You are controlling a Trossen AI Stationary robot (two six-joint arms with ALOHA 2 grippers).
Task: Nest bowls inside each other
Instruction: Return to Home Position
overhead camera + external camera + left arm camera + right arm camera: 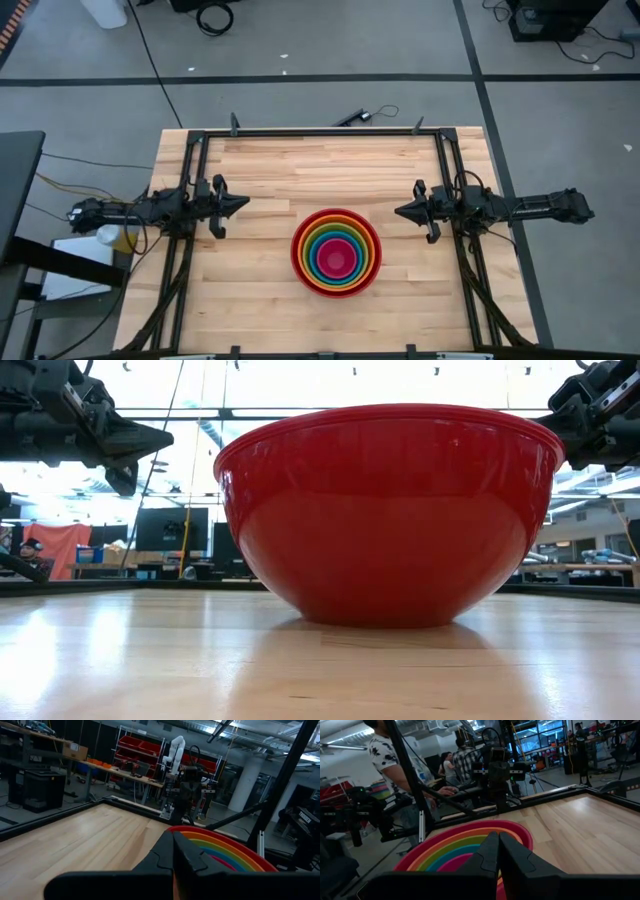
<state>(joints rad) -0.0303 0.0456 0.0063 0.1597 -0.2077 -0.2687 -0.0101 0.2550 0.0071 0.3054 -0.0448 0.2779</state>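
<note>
The bowls sit nested in one stack near the middle of the wooden table, slightly toward its near edge: red outermost, then orange, lime green, blue, and magenta pink in the centre. In the low view only the red bowl shows, resting on its base. My left gripper hovers shut at the table's left, pointing toward the stack. My right gripper hovers shut at the table's right, also pointing toward it. Both stand above the table and apart from the bowls.
A black frame rail runs along the table's far edge and down both sides. Bare wood lies all around the stack. People stand beyond the table in the right wrist view.
</note>
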